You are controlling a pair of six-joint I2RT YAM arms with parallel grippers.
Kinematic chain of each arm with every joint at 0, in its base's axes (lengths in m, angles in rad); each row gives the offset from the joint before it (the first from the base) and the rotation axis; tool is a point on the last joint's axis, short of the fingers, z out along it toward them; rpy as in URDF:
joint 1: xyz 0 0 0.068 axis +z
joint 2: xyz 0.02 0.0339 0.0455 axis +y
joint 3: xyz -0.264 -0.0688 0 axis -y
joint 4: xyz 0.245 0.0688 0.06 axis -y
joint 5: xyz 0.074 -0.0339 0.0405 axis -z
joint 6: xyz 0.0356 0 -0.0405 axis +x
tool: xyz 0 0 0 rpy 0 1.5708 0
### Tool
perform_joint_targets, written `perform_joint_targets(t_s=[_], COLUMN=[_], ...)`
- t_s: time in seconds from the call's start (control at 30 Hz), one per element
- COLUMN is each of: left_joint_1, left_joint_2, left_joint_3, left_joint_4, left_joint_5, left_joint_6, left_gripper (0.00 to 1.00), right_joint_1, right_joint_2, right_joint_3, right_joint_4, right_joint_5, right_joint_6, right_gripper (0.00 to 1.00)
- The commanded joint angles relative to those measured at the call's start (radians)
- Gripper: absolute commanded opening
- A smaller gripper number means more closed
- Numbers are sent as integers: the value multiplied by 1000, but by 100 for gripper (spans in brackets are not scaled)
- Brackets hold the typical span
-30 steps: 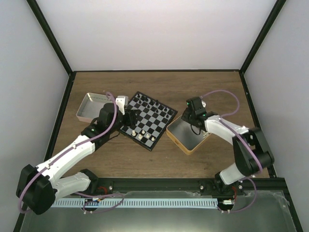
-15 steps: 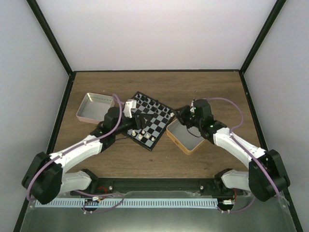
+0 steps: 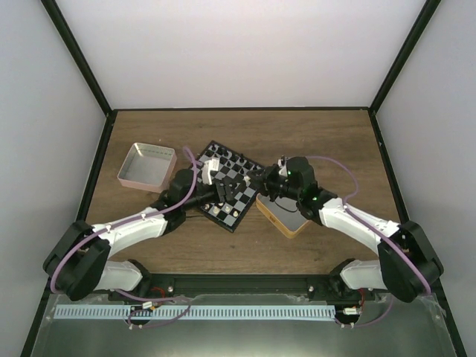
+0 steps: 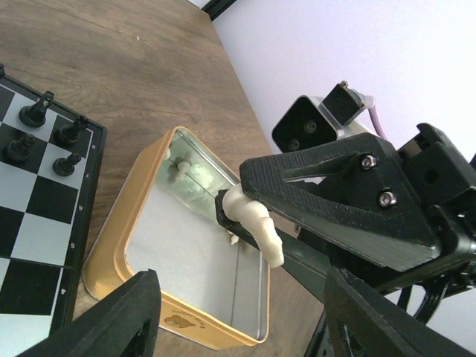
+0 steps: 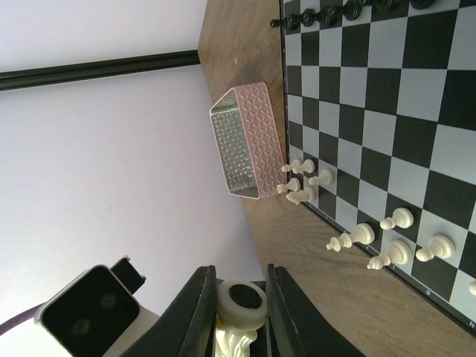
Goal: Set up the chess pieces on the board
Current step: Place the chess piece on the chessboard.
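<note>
The board [image 3: 236, 178] lies tilted at mid-table, with black pieces along its far side and cream-white chess pieces [image 5: 387, 236] along its near side. My right gripper [image 3: 262, 183] hangs at the board's right edge, shut on a cream-white piece [image 5: 240, 303]. That piece also shows in the left wrist view [image 4: 253, 222], held above the gold tin [image 4: 111, 279]. My left gripper [image 3: 222, 192] is over the board's near half, open and empty, and faces the right gripper. Its fingers [image 4: 119, 320] frame the tin. A few cream pieces [image 4: 177, 171] lie in the tin's far corner.
A pink square tray [image 3: 146, 165] stands left of the board and also shows in the right wrist view [image 5: 249, 141]. Black pieces [image 4: 37, 113] stand on the board edge next to the tin. The two grippers are close together above the board's right corner.
The right gripper has moved left from over the tin to the board's right edge, carrying the cream piece. The left gripper has moved right across the board toward it.
</note>
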Motion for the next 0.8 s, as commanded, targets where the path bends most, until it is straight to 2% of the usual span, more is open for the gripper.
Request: perform_joint_targets(t_s=[0.0,0.23,0.43,0.77], left_joint_1=[-11,-19,-20,-23], left_joint_2=[11,19,33,18], left_joint_3=[-1,11,17,27], left_joint_4=[64,64,53,33], left_joint_5=[-8,-26,-26,-61], left_joint_6=[-36,-36,-28,5], left_gripper=[58,45,41,22], right_joint_1=[19,37,46,57], right_joint_2=[0,6,19,21], right_joint_3=[-5,-5,-8,2], right_joint_4=[39,29,34,-5], right_joint_5=[-8,-10,-13,11], right_joint_6=[40,39,42,4], right_gripper=[14,14,15,15])
